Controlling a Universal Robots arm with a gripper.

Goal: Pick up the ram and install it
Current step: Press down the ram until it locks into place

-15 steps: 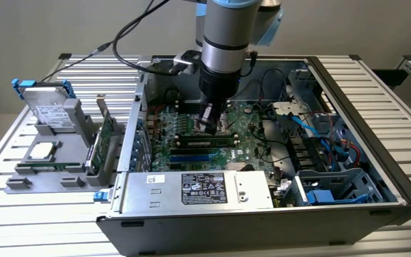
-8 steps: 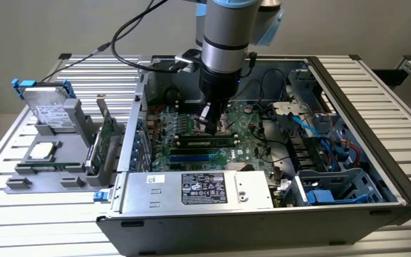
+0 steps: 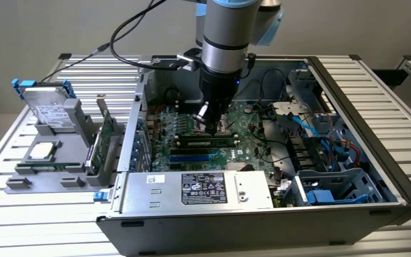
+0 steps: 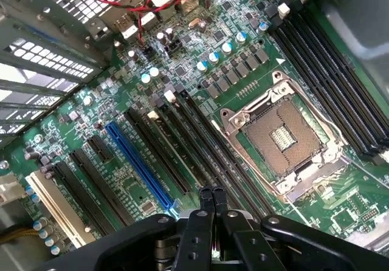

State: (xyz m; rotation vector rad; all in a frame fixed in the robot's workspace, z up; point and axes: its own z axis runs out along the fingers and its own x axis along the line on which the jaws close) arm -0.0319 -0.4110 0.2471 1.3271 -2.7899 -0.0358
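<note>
Fingers (image 4: 205, 201) are pressed together, holding nothing, just above the ram (image 3: 205, 142), which seems to stand in a motherboard slot (image 3: 204, 151) inside the open computer case (image 3: 377, 160); it looks light, stiff and fragile, best taken by its long edges; left, on the bench (image 3: 20, 219), a grey tray (image 3: 20, 184) holds a hard drive (image 3: 48, 107), a processor chip (image 3: 43, 151) and an expansion card (image 3: 105, 140).

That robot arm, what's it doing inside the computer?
The robot arm's gripper is down inside the open computer case, right over the green motherboard. Its fingers are shut together with nothing between them. A memory stick already lies in one of the long black slots just below the gripper, seen from the exterior view. On the gray tray to the exterior view's left sit a hard drive and a green expansion card.
</note>
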